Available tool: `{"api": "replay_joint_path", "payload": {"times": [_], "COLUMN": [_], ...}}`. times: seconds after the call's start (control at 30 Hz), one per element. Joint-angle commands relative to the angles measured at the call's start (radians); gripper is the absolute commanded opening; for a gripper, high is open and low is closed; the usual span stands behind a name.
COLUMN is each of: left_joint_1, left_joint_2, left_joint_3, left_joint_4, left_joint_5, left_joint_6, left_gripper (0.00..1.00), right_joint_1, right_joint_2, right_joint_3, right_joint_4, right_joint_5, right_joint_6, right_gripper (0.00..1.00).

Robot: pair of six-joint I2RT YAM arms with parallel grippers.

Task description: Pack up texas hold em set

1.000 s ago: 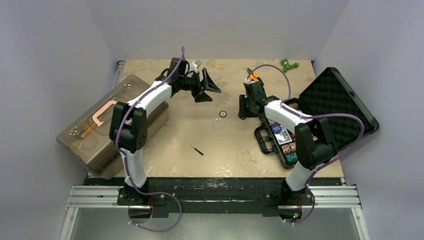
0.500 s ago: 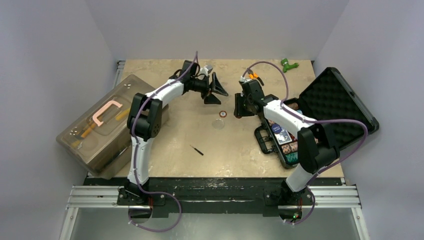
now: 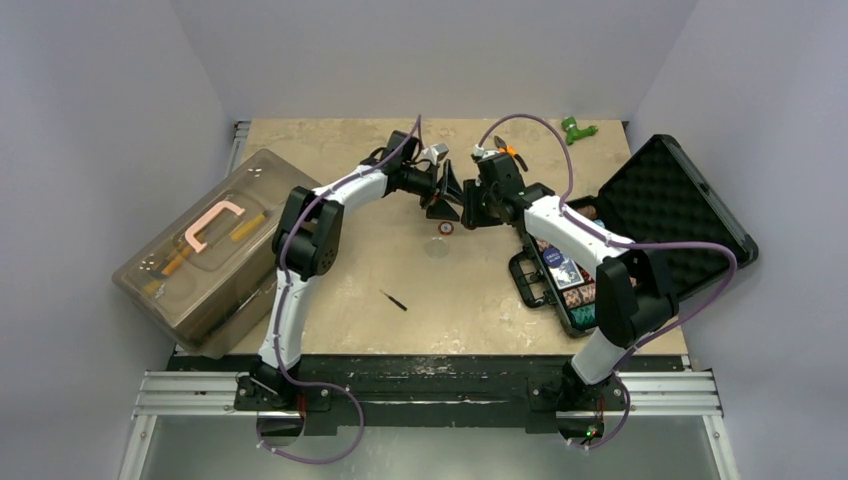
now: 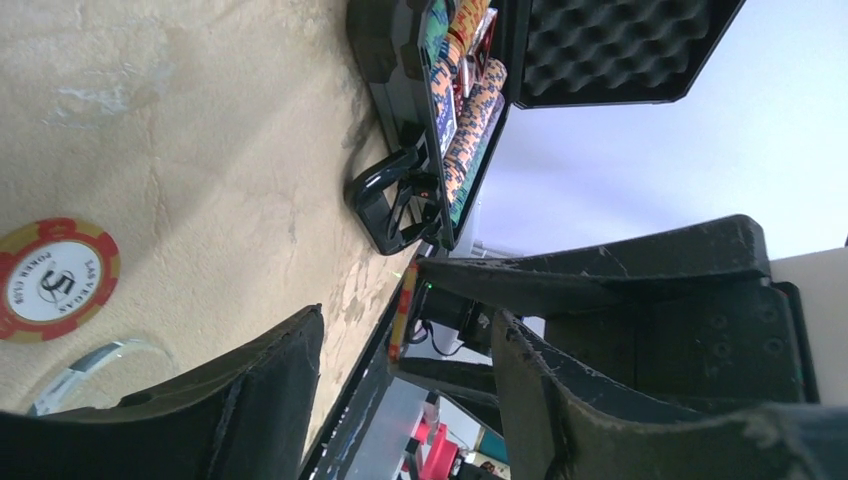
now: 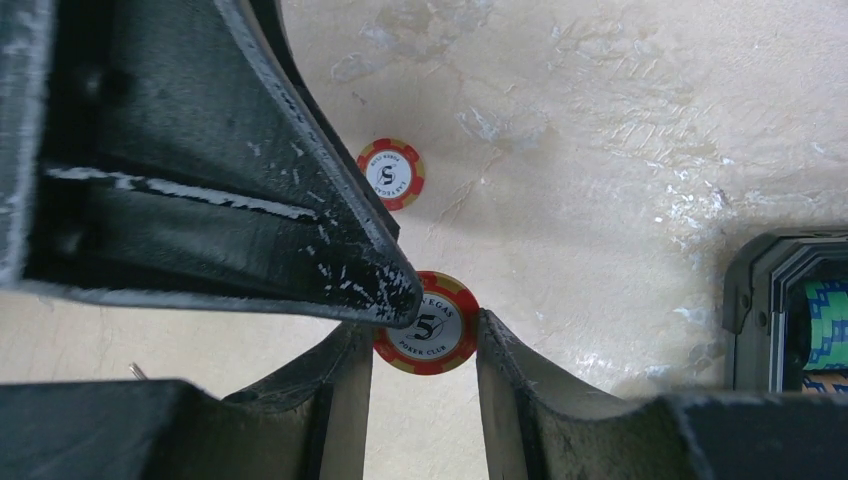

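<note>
Left claw (image 3: 448, 203) has moved in, straddling the poker chip (image 5: 428, 327).

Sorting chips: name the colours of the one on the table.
Poker chip: red, yellow stripes, white centre; left wrist.

Soft, even overhead light; only faint shadows fall on the surface (image 3: 400, 270). Wrist views show the surface sharp, while the close fingers (image 5: 560, 420) look dark and slightly blurred.

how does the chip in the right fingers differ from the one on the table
The held chip is pinched between the right fingers, above the table; the loose chip lies flat on it. The held chip looks larger, being nearer the wrist camera. Both are red and yellow with a white 5 centre.
</note>
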Motion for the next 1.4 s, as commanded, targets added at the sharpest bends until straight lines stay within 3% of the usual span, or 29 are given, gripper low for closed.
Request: {"api": "replay_joint_path", "payload": {"times": [0.0,0.23,0.43,0.97,1.07,1.13,1.23,1.3,1.37], "left_joint_1": [0.004,-0.005,-0.009,-0.009,-0.009,-0.009,-0.009,-0.008,-0.004], "left_joint_2": [0.018,0.070,0.086,0.076,0.070,0.064,0.042,0.013,-0.036], "left_joint_3": [0.055,0.108,0.137,0.117,0.116,0.115,0.102,0.079,0.068], "left_joint_4": [0.030,0.032,0.007,-0.038,-0.038,-0.038,-0.035,-0.030,-0.133], "left_joint_5": [0.051,0.144,0.207,0.225,0.228,0.225,0.214,0.190,0.099], "left_joint_6": [-0.004,0.006,0.056,0.117,0.121,0.123,0.118,0.113,0.171], "left_gripper": [0.58,0.46,0.43,0.21,0.13,0.01,0.00,0.00,0.00], "right_joint_1": [0.009,0.017,0.020,0.025,0.030,0.034,0.039,0.039,0.040], "right_joint_2": [-0.046,-0.021,-0.006,0.012,0.019,0.023,0.029,0.030,0.020], "right_joint_3": [0.058,0.082,0.094,0.115,0.119,0.122,0.129,0.135,0.144], "right_joint_4": [-0.012,-0.019,-0.025,-0.043,-0.044,-0.045,-0.055,-0.077,-0.138], "right_joint_5": [-0.002,-0.010,-0.005,0.016,0.018,0.023,0.037,0.047,0.068], "right_joint_6": [-0.012,-0.019,-0.032,-0.057,-0.058,-0.060,-0.065,-0.071,-0.077], "right_gripper": [0.33,0.32,0.31,0.31,0.31,0.31,0.32,0.45,0.78]}}
